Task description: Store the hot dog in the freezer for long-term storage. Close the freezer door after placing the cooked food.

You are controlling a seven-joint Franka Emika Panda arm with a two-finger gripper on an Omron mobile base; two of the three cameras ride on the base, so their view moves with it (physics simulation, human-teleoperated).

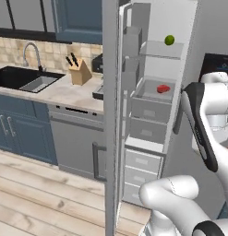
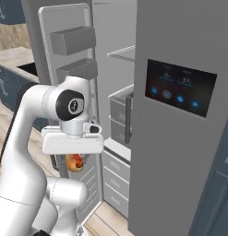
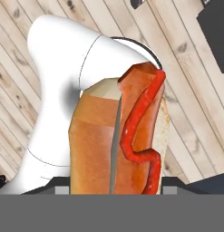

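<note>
Ahead of my fingers and well above them, in the left base view, the freezer (image 1: 157, 92) stands open, its door (image 1: 111, 138) swung out edge-on toward the camera. A green fruit (image 1: 169, 40) sits on an upper shelf, and a red lumpy item (image 1: 163, 88) lies in the open bin below it. Under that come shut drawers. On the door's inner side hang grey bins; I cannot tell what they hold. My arm bends across the right of this view.

In the right base view, my gripper (image 2: 75, 162) hangs low under the white hand, pointing down at the floor, just beside the door's inner face. The hot dog (image 2: 75, 162) shows as a small orange-red lump between my fingers. The shelves lie up and beyond my fingers, so I judge the coming move is a lift and a reach inward. The other fridge door, with its dark panel (image 2: 180, 87), stays shut on the right.

In the hand view, the hot dog (image 3: 120, 136) reaches up the picture from between my fingers, its long axis running across my pointing direction, with the sausage on the side facing the camera. My fingers are pinching its near end; their tips are hidden behind the bun. Beyond is plank floor (image 3: 190, 68).
</note>
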